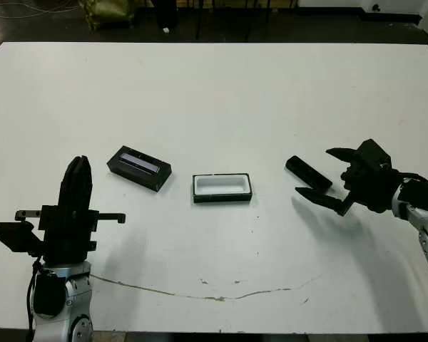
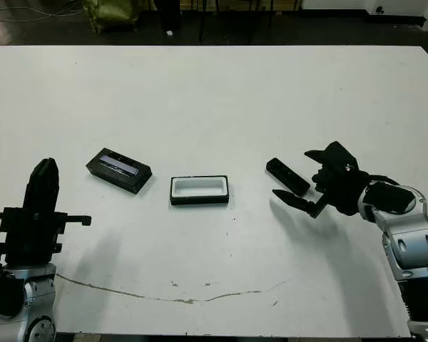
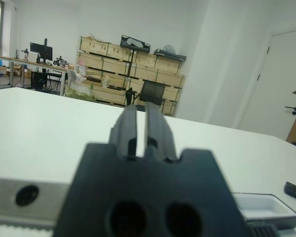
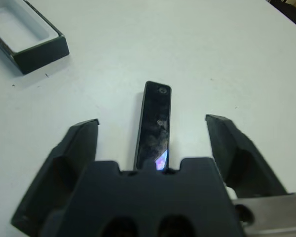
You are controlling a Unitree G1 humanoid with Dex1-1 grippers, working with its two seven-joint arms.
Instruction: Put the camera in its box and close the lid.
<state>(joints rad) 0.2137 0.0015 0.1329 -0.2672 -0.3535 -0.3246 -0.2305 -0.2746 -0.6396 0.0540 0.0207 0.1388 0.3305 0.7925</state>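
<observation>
Right end effector (image 1: 327, 179): two black fingers spread wide, holding nothing, straddling the near end of the camera without touching it as far as the wrist view shows
Camera (image 4: 155, 126): slim flat black bar with a small bluish-purple glassy patch, lying flat on the tabletop between those spread fingers, lengthwise along them
Box (image 1: 222, 187): shallow black rectangular tray with rounded corners and white lining, nothing in it, near the middle of the tabletop, clearly apart from the camera toward the robot's left
Lid (image 1: 138, 168): black block-like cover with a long glossy silvery-grey strip on top, lying at an angle to the left of the box, not touching it
Left end effector (image 1: 76, 187): two black fingers pressed nearly together, gripping nothing, raised and pointing forward and slightly up at the near left, apart from the lid
Tabletop (image 1: 214, 92): white, with a thin cracked line near the front edge
Progress: nothing completed yet; the grasp looks about to begin
Left to do: clamp the camera, carry it into the box, place the lid on top
</observation>
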